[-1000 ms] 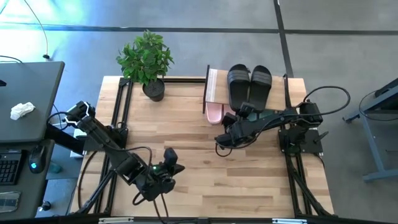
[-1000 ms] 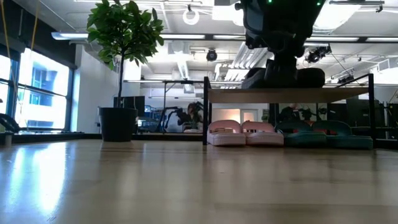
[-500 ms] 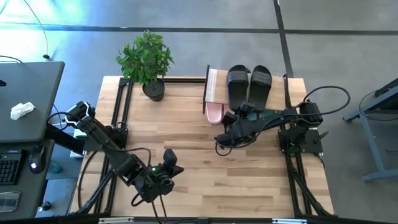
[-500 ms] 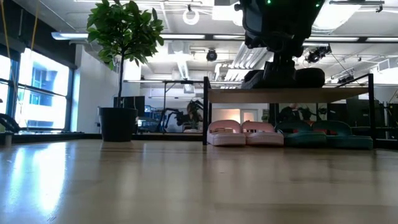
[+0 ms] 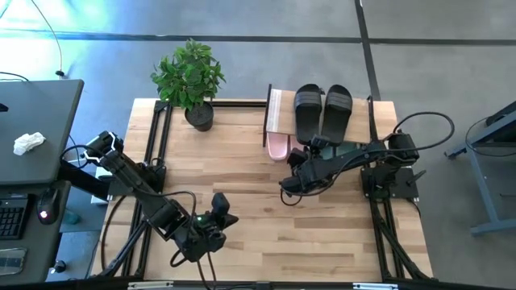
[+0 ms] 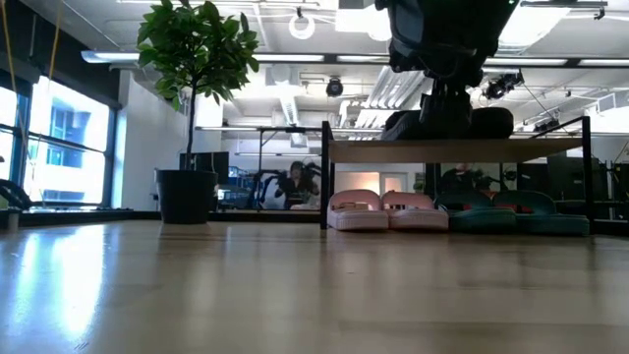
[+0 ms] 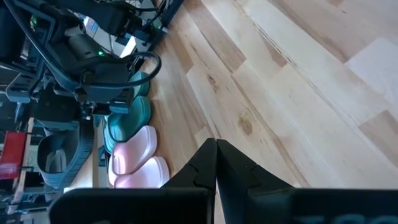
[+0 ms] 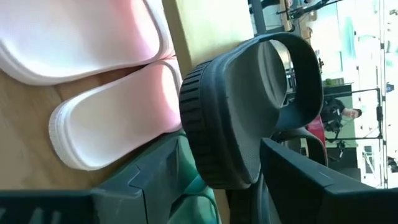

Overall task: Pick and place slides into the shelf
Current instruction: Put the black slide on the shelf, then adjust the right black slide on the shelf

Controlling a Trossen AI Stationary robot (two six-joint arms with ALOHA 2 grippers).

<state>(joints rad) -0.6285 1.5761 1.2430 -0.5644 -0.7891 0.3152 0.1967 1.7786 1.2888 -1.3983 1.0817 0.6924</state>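
Nearest the front edge of the wooden table (image 5: 266,234), the left gripper (image 7: 216,152) waits well above the bare planks, its two dark fingers pressed together with no gap between them and nothing held.

Farther across the table, the right gripper (image 5: 300,153) reaches in at the front of the shelf (image 6: 457,149), just beside the slides. From its wrist camera the two fingers (image 8: 158,168) stand spread apart, with the back of a black slide (image 8: 249,118) showing between them; whether they actually touch it I cannot tell.

The shelf is a low rack, a pale wooden board on thin black legs. Under the board, on the tabletop, four slides sit in a row with heels toward the front: two pale pink slides (image 6: 385,210), soft and rounded, touching each other, then two teal green slides (image 6: 511,212) right next to them. Each has a single broad strap. On top of the board the pair of black slides (image 5: 322,106) lies side by side, soles ribbed, straps wide and matte.

Beyond, at the far left corner of the table, stands a potted plant (image 5: 191,80) in a dark pot. In the room behind, a person (image 6: 293,182) sits at a desk.
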